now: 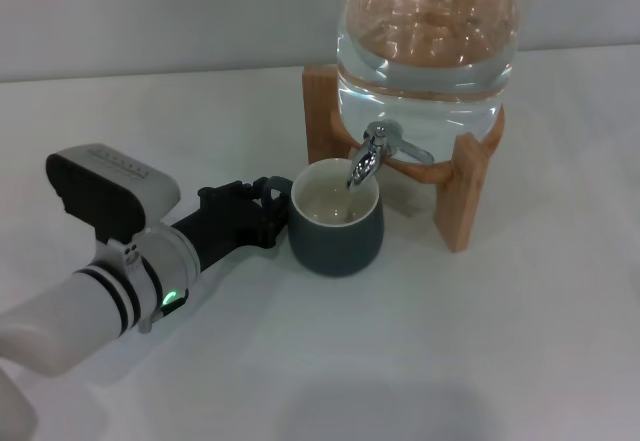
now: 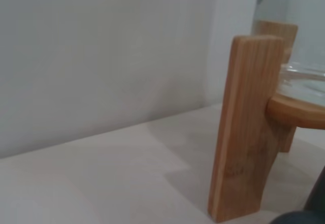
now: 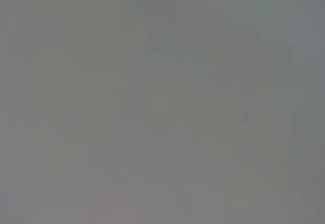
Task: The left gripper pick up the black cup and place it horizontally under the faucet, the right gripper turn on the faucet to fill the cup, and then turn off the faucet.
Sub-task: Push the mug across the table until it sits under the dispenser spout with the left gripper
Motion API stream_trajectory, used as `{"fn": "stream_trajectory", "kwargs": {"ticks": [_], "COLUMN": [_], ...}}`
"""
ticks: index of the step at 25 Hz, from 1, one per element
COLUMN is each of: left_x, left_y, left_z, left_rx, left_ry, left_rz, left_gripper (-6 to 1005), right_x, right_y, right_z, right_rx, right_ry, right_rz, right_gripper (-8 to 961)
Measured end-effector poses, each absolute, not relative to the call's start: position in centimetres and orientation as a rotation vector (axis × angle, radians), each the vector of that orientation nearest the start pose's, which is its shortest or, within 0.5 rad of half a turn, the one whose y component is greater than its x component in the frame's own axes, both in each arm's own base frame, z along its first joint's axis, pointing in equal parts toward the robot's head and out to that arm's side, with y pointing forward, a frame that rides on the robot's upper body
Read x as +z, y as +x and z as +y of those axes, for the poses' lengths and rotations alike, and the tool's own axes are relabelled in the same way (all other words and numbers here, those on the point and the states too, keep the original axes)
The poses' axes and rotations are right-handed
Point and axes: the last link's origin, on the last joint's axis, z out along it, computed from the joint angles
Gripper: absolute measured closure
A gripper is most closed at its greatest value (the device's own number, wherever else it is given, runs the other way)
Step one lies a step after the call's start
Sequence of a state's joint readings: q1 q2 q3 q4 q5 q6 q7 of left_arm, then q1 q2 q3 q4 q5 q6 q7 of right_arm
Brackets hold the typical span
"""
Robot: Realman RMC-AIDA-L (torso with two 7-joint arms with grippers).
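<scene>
The black cup (image 1: 336, 233) stands upright on the white table, its cream inside showing, directly under the spout of the chrome faucet (image 1: 372, 154). The faucet is fixed to the clear glass water jar (image 1: 428, 51). My left gripper (image 1: 272, 204) reaches in from the left and is shut on the cup at its handle side. A dark edge of the cup shows in the left wrist view (image 2: 300, 218). I cannot tell whether water is running. The right gripper is out of view, and the right wrist view shows only plain grey.
The jar rests on a wooden stand (image 1: 466, 193), whose leg shows close in the left wrist view (image 2: 244, 127). The white table (image 1: 420, 361) stretches in front and to the left. A pale wall is behind.
</scene>
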State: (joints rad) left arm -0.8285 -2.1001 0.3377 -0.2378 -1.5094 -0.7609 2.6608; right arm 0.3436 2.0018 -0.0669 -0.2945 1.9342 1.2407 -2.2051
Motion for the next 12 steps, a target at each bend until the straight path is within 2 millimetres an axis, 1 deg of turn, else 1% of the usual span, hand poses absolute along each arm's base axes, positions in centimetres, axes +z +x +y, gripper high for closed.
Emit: {"fn": "stream_trajectory", "kwargs": {"ticks": [12], "left_x": [-13.9], "left_y": [-22.9], "left_z": [36.7], "left_rx": [-0.492], "left_ry": [-2.362], "left_rz": [-0.663], "left_gripper": [631], "right_x": [13.7], "right_y": [41.6], "right_z": [29.2], "right_rx": [0.972], "right_ry": [-1.160], "right_rz": [0.789], "right_gripper": [112]}}
